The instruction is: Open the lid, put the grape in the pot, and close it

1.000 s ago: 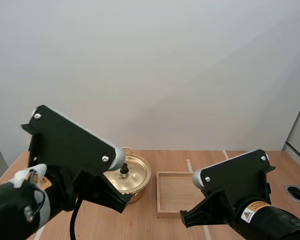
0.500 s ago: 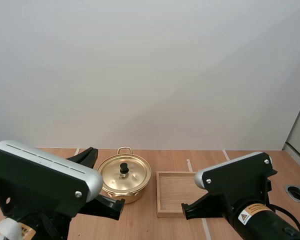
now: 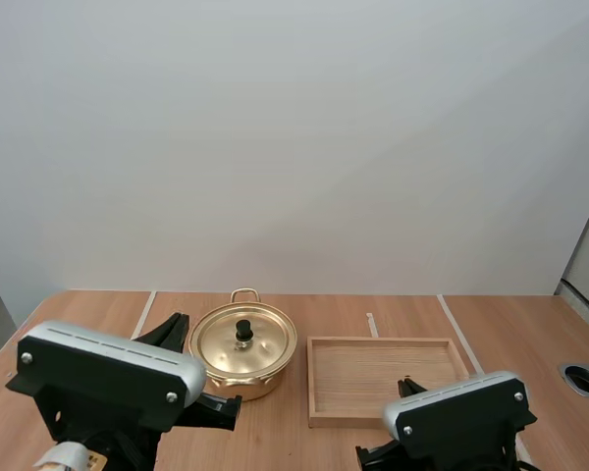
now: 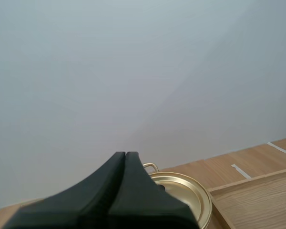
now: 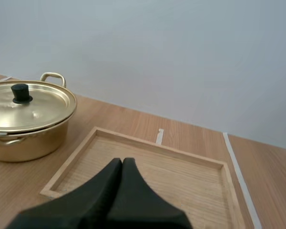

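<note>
Left gripper (image 4: 126, 155): black fingers pressed together, holding nothing.
Just beyond its tips: round brass-coloured metal pot (image 3: 258, 383) with a matching domed lid (image 3: 221, 345) seated on it; contents hidden.
Small black knob (image 3: 243, 332) at the lid's centre: likely grasp point for opening, a step already done, the lid now back on. The fingers should stay shut and draw back from the pot to rest.
Ahead of right gripper (image 5: 122, 161), likewise closed and unladen: shallow rectangular pale wooden tray (image 3: 373, 378), bare inside, just beside the pot.

The wooden bench (image 3: 491, 324) carries a lidded golden pot (image 3: 265, 373) just beyond the left hand (image 4: 126, 154) and, just beside it, a shallow wooden tray (image 3: 385, 378) beyond the right hand (image 5: 122, 162).
</note>
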Robot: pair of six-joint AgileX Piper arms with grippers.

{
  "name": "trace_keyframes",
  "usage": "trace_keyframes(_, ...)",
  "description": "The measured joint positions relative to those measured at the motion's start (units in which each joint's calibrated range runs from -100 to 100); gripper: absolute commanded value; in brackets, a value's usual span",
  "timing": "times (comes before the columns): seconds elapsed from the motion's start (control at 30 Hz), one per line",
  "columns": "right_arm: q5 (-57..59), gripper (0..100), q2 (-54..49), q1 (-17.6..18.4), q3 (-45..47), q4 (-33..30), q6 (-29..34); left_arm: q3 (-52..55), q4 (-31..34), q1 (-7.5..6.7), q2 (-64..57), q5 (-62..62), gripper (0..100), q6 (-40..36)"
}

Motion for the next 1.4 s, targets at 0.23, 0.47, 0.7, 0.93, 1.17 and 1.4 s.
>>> trace_keyframes(0.23, 3.5, 0, -4.3, -0.9, 0.2, 5.5, 0.1, 10.9, -0.8, 0.3, -3.6, -9.4, 0, -3.4)
trace_keyframes(0.47, 9.3, 0, -4.5, -3.3, 0.2, 9.4, 0.1, 12.7, -1.0, 0.36, -4.3, -5.7, 0, -6.5)
trace_keyframes(0.7, 15.2, 0, -4.5, -3.8, 0.1, 11.2, 0.1, 12.9, 4.8, 0.63, -4.3, 5.0, 0, -12.8)
trace_keyframes(0.93, 15.4, 0, -4.5, -4.1, 0.1, 11.3, 0.7, 12.9, 21.5, 1.51, -4.3, 6.6, 0, -32.8)
trace_keyframes(1.17, 16.6, 0, -4.5, -4.1, 0.1, 11.5, 1.0, 12.9, 24.2, 1.56, -4.3, 8.7, 0, -33.3)
trace_keyframes(1.4, 16.8, 0, -4.5, -4.1, 0.1, 11.5, 1.1, 12.9, 24.2, 1.56, -4.3, 9.1, 0, -31.8)
